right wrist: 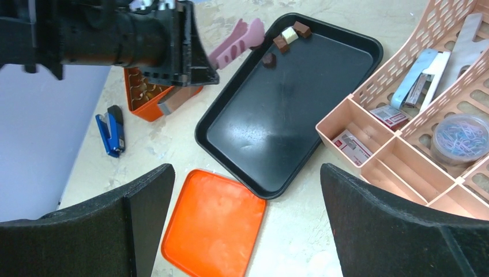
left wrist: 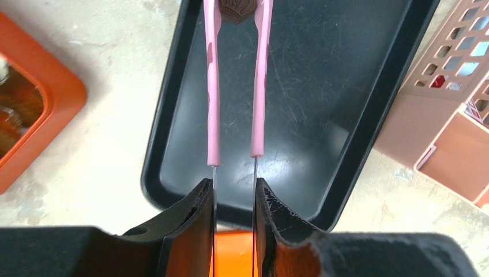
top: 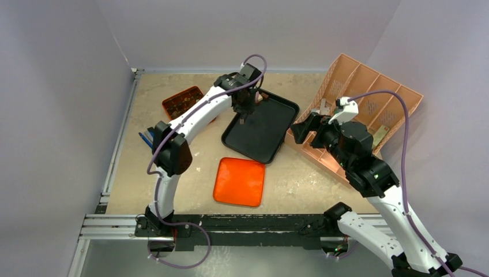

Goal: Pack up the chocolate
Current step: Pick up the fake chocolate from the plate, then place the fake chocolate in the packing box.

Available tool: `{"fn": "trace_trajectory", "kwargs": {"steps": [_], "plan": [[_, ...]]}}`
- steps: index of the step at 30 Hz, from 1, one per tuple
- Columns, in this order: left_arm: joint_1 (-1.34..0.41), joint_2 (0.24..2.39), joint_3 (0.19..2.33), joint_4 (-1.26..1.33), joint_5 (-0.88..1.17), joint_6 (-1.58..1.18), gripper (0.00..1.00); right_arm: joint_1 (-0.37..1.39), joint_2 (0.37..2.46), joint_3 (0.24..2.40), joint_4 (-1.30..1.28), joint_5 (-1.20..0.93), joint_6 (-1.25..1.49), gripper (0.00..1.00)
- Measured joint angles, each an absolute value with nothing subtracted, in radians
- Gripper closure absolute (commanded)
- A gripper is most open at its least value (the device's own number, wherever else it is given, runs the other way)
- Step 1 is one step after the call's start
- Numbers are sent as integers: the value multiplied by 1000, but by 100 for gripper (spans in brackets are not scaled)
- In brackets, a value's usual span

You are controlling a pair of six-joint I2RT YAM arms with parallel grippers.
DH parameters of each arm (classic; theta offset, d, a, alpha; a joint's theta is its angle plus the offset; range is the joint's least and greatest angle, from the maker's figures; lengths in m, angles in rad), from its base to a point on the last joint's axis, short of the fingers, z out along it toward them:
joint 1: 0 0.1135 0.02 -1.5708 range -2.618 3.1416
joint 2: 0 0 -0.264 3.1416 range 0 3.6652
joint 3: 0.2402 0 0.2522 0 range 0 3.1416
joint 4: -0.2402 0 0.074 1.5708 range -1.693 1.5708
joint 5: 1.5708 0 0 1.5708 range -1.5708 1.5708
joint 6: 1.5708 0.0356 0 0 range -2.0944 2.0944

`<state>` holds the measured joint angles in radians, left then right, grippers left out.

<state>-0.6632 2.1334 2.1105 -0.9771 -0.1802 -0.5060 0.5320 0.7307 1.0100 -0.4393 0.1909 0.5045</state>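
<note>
1. Right gripper (right wrist: 247, 173) hangs spread wide over the desk's right half.
2. Left gripper (left wrist: 233, 190) is clamped on pink tweezers (left wrist: 259, 86), whose tips pinch one brown chocolate piece (left wrist: 236, 10) over the black tray (left wrist: 323, 115).
3. More chocolates (right wrist: 288, 34) sit in the tray's corner nearest the desk's far edge.

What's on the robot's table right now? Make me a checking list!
Surface: beige tabletop, scuffed.
Job's things: chocolate pieces in far corner of black tray; one brown piece pinched in pink tweezers; orange box; orange lid beside tray.
Clutter: blue stapler; peach organiser holding stationery.
End effectors: left end effector shut on tweezers; right end effector open, empty.
Cables: purple cable along each arm.
Surroundings: plain walls.
</note>
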Motion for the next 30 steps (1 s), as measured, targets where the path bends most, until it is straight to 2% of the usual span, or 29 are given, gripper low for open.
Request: {"fn": "trace_trajectory", "kwargs": {"steps": [9, 21, 30], "plan": [[-639, 1892, 1900, -1039, -234, -581, 74, 532, 725, 989, -426, 160, 506, 2], [-453, 1606, 1627, -1160, -350, -644, 73, 532, 726, 973, -401, 138, 505, 2], [-365, 1538, 1501, -1189, -378, -643, 73, 532, 729, 973, -388, 135, 505, 2]]}}
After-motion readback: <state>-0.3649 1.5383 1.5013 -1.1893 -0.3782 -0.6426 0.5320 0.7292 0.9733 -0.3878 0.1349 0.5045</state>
